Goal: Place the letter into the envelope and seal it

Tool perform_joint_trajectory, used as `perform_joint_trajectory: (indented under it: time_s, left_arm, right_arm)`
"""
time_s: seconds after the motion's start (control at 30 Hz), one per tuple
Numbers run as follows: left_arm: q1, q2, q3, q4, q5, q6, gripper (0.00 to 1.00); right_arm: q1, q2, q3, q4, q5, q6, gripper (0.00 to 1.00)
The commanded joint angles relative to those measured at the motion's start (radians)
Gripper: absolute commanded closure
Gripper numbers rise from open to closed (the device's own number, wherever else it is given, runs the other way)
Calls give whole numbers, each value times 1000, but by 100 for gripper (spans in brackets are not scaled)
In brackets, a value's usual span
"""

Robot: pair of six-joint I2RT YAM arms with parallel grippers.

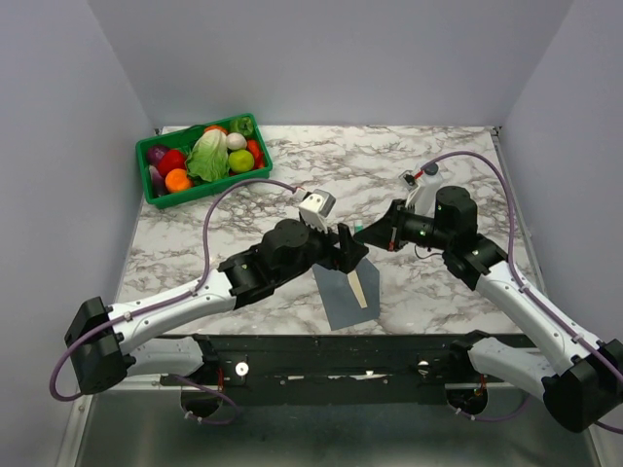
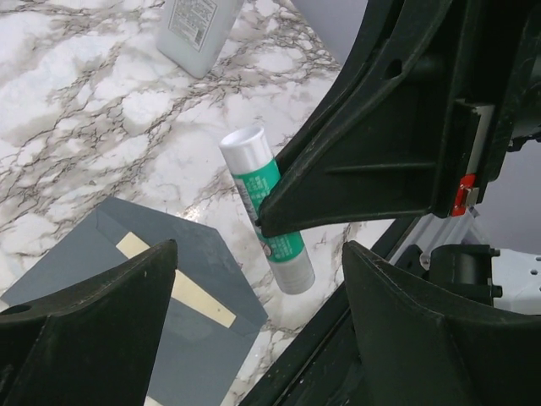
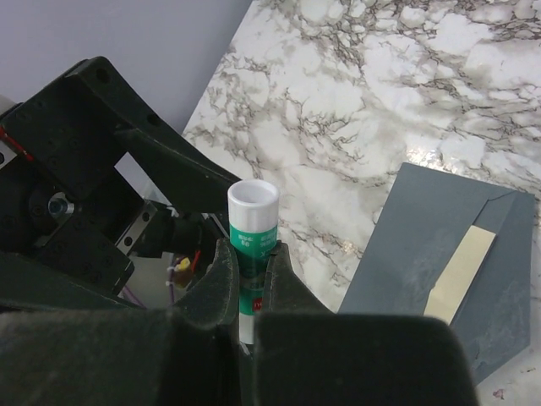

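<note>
The letter (image 3: 461, 275) shows only as a narrow cream strip in the mouth of the envelope (image 3: 414, 245). The rest of it seems tucked inside, though the flap's edge may hide part of it. The grey envelope lies flat on the table (image 1: 292, 175), at about six o'clock from the table's centre, near the front edge. Its flap looks unglued and not pressed down, so I judge the first half of the task done, or nearly done.

Sealing is what remains. At roughly one o'clock from the envelope, the right fingers (image 3: 221, 288) are clamped around a green-and-white glue stick (image 3: 251, 228), holding it above the marble with a white end sticking out on either side of them. The left fingers (image 2: 101, 313) stand wide apart with nothing between them, facing the stick from about nine o'clock. This is probably a reach for its cap, but that is a guess.

Still to do: bare the glue, run it along the flap, and fold the flap shut. A green basket (image 1: 209, 189) of toy vegetables sits at ten o'clock, well apart from the work.
</note>
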Motion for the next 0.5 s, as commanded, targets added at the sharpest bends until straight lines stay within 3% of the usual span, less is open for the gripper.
perform_joint_trajectory:
  time_s: [0.0, 0.3, 0.47]
  left_arm:
    - [-11, 31, 30, 39, 32, -14, 17]
    - [-27, 57, 17, 51, 43, -28, 26]
    - [-37, 62, 13, 51, 46, -25, 41]
  right_arm:
    - [7, -14, -10, 33, -36, 20, 99]
    - [7, -12, -20, 46, -33, 34, 99]
    - [7, -14, -21, 49, -33, 39, 99]
